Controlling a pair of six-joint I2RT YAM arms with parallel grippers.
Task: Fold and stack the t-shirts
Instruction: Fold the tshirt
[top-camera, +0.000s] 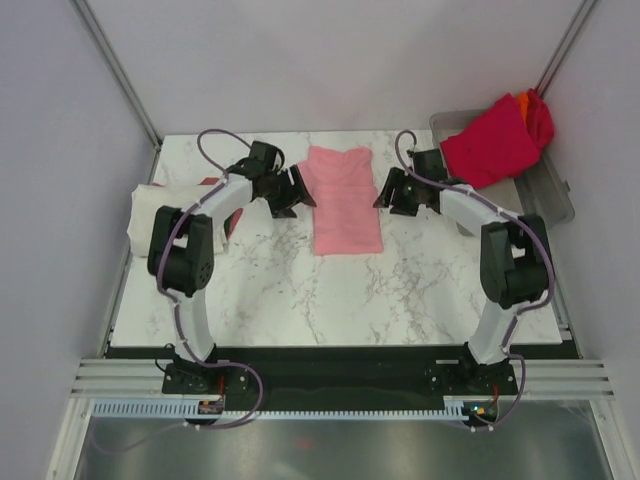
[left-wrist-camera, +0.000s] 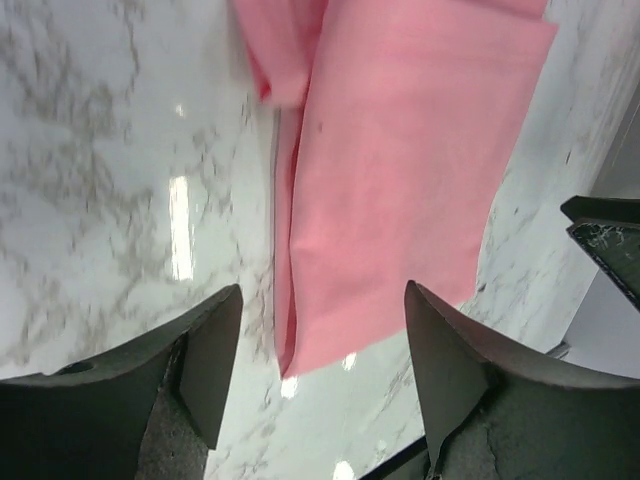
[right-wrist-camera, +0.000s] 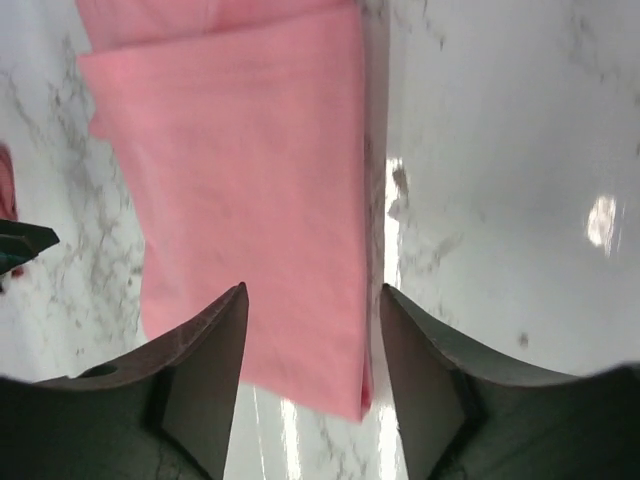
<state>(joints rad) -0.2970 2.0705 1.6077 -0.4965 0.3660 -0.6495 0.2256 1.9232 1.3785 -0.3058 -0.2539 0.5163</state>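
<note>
Pink t-shirt (top-camera: 345, 200) lay flat mid-counter (top-camera: 400, 300), already narrowed into a long strip with its long axis running near to far, away from the arm bases. Left fingers (left-wrist-camera: 215, 350) stood apart, holding nothing, just beside the strip's left long edge towards its far half. Right fingers (right-wrist-camera: 210, 350) were also apart and empty, mirrored at the right long edge. Both arms were about equally near, one per side. In each wrist view the cloth lay straight ahead of and below the open fingers, with the strip's end showing between them (no contact that I could see). Judgement: the next fold probably goes across the long axis, so each side would need to catch its own edge at matching height.

Grey tray (top-camera: 550, 195) sat at the far right corner. A crimson t-shirt (top-camera: 490, 145) was draped over its rim, unfolded, with an orange t-shirt (top-camera: 523, 100) bunched behind it. Cream-white t-shirt (top-camera: 150, 210) lay at the counter's left edge, outside the tray and partly hidden by the left arm.
</note>
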